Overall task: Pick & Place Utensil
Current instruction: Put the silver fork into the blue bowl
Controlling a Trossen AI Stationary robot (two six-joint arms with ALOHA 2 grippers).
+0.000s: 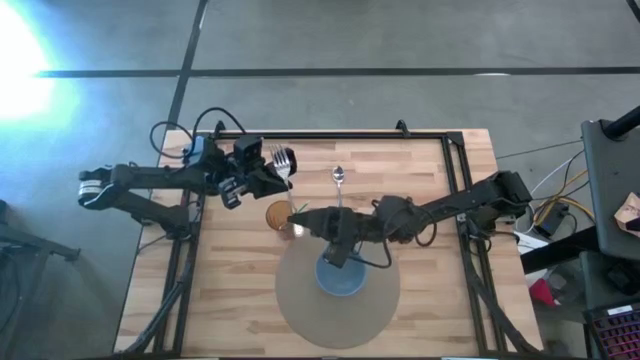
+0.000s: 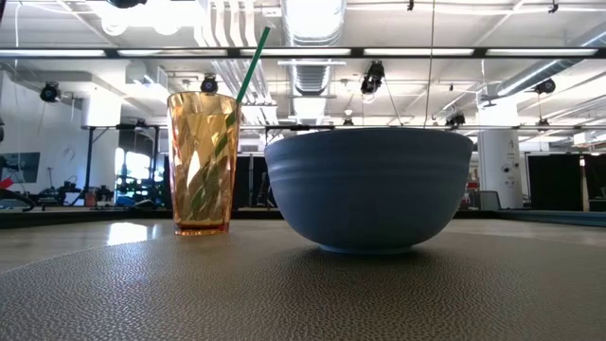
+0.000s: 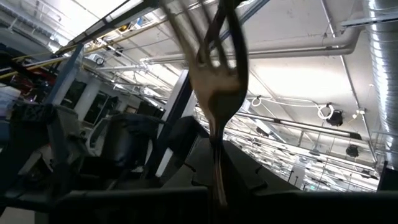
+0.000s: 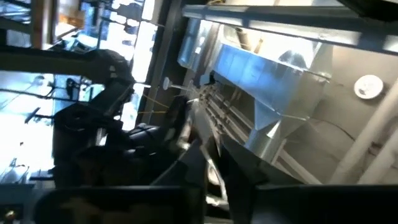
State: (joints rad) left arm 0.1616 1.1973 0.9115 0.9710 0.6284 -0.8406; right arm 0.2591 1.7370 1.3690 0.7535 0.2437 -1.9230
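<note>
- Fingers of the left gripper are pinched on the handle of a silver metal fork. In your left wrist view the fork rises from between them, tines pointing towards the ceiling.
- That fork is off the wood, held over the back part of the light wooden table, on the left arm's side of centre.
- The left arm reaches in from the table's left edge, so its gripper sits near the back rail.
- The right gripper is high above the table, at the handle end of the fork. It is nearly closed.
- The right arm stretches in from the table's right side, passing across the back of the mat.
- A silver metal spoon lies flat on the wood between the two arms — bowl end towards the back, near the fork but apart from it.
- The amber cup stands upright with a green straw leaning out of it.
- A blue ribbed ceramic bowl stands upright on a round grey textured mat — near the cup. In your low view a gap shows between bowl and cup.
- Neither gripper shows in your low view; only cup, bowl and mat fill it.
</note>
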